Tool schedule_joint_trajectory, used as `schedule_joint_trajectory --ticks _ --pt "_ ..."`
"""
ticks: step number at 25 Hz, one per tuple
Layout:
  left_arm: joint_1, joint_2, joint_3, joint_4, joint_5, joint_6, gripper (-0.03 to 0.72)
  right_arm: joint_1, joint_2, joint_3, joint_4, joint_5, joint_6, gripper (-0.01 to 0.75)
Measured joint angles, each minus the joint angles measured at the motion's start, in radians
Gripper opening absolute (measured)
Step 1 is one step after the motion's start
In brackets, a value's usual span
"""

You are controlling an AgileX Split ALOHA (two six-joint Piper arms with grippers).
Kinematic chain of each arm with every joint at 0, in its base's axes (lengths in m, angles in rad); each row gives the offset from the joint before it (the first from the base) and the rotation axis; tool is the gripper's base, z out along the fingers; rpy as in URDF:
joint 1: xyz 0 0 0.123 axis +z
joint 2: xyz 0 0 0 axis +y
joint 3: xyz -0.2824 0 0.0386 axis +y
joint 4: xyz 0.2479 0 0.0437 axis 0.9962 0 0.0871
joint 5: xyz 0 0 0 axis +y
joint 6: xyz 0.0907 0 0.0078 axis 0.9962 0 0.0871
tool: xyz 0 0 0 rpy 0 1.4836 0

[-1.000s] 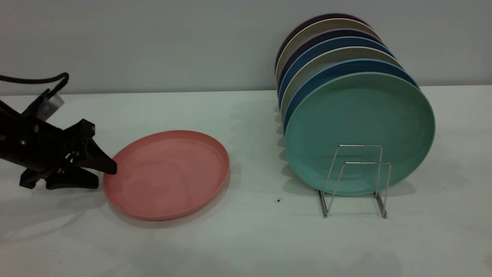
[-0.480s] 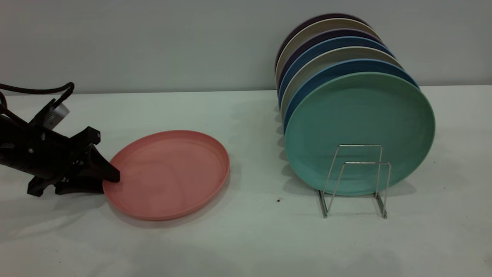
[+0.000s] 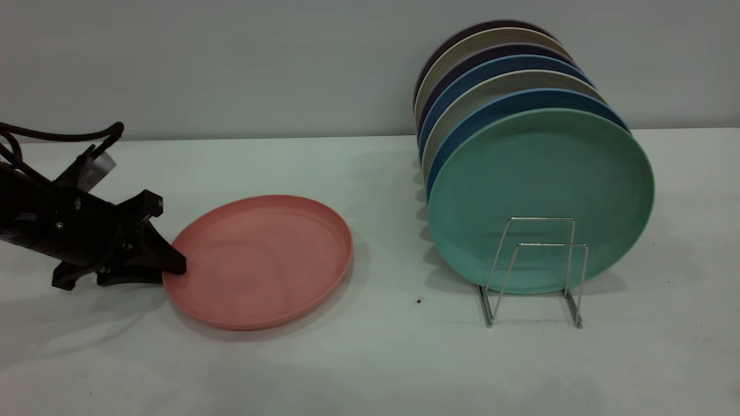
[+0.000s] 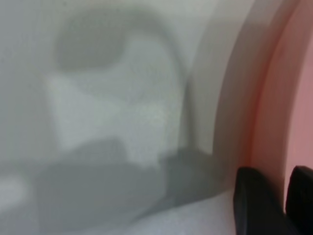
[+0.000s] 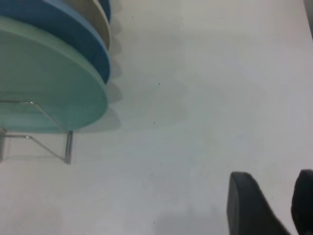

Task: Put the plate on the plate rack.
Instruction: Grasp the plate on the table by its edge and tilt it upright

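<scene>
The salmon-pink plate (image 3: 260, 260) lies flat on the white table, left of centre. My left gripper (image 3: 173, 273) is low at the plate's left rim, one finger over the rim and the other under it, shut on it. In the left wrist view the pink rim (image 4: 266, 127) runs into the narrow gap of the gripper (image 4: 287, 196). The silver wire plate rack (image 3: 535, 268) stands at the right, its two front loops free. My right gripper (image 5: 291, 196) hangs open over bare table, away from the rack (image 5: 49, 142), and is outside the exterior view.
Several plates stand upright in the rack, a teal-green plate (image 3: 540, 196) in front, with blue, beige and dark ones behind it. The grey wall runs close behind. Bare table lies between the pink plate and the rack.
My left gripper moved right onto the plate's left rim and its fingers closed in. The plate slid a little to the right.
</scene>
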Motion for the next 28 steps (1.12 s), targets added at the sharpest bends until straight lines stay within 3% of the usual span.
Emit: schedule_joint_trajectory --ticks 6,10,13,28 --pt "-0.003 0.000 0.000 -0.001 -0.006 0.004 0.180 0.000 0.000 0.000 0.000 0.000 0.000 0.239" --pt "-0.003 0.000 0.000 -0.009 0.001 0.010 0.069 0.000 0.000 0.000 0.000 0.000 0.000 0.239" --pt "-0.003 0.001 0.000 -0.017 0.015 0.030 0.026 0.000 0.000 0.000 0.000 0.000 0.000 0.239" --pt "-0.003 -0.089 0.003 -0.006 0.136 0.091 0.019 0.000 0.000 0.000 0.102 0.025 -0.058 0.239"
